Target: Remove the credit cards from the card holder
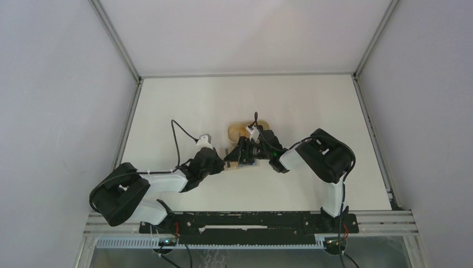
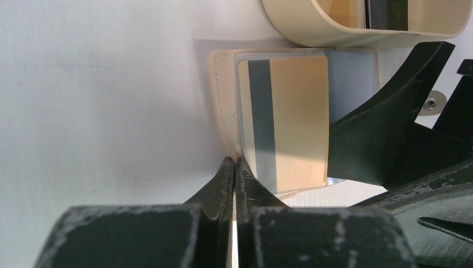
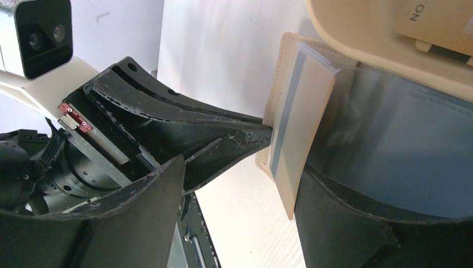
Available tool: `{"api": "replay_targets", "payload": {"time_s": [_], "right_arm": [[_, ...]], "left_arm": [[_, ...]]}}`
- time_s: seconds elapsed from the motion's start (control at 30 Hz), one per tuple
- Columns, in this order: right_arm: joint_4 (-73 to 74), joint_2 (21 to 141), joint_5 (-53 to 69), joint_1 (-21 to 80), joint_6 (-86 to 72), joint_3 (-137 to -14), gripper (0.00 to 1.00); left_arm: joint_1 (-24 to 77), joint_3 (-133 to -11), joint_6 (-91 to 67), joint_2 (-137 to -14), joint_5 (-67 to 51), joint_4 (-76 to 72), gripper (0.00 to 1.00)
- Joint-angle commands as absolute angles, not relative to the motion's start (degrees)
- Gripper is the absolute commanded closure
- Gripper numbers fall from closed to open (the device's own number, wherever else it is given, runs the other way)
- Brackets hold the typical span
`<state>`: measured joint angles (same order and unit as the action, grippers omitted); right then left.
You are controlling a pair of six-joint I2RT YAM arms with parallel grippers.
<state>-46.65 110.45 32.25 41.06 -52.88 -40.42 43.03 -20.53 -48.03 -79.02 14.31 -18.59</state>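
The beige card holder [image 2: 223,106] lies open on the table [image 1: 184,106], just in front of the wooden tray. A tan credit card with a dark stripe [image 2: 293,123] sticks out of its clear sleeve [image 3: 401,139]. My left gripper [image 2: 235,163] is shut, its tips pinching the holder's edge [image 3: 274,95]. My right gripper [image 3: 240,173] is open around the tan card [image 3: 301,128]; one finger [image 2: 373,139] lies beside the card's edge. A dark card [image 2: 390,11] lies in the tray, mostly cut off. From above, both grippers [image 1: 223,163] [image 1: 245,152] meet over the holder [image 1: 241,165].
The oval wooden tray [image 2: 357,36] stands right behind the holder, close to the right gripper's fingers. White walls with metal rails [image 1: 128,120] bound the table on the left, right and back.
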Motion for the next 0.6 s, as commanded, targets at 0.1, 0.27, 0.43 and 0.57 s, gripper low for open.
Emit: {"api": "replay_targets", "payload": {"time_s": [0.1, 0.27, 0.43, 0.57], "right_arm": [[-51.4, 109.8, 34.4, 41.2, -53.1, -42.6, 0.25], [-49.8, 106.9, 35.2, 39.1, -52.0, -41.0, 0.26], [-47.7, 104.5, 35.8, 37.5, -50.4, -39.2, 0.27], [-47.9, 103.9, 36.4, 36.0, -50.2, -37.5, 0.29]], "left_arm": [[44.2, -19.5, -46.2, -82.1, 11.1, -7.8, 1.0], [44.2, -19.7, -46.2, -82.1, 11.5, -7.4, 1.0], [44.2, -19.6, -46.4, -82.1, 11.6, -7.4, 1.0], [44.2, -19.7, -46.3, -82.3, 11.6, -7.1, 1.0]]}}
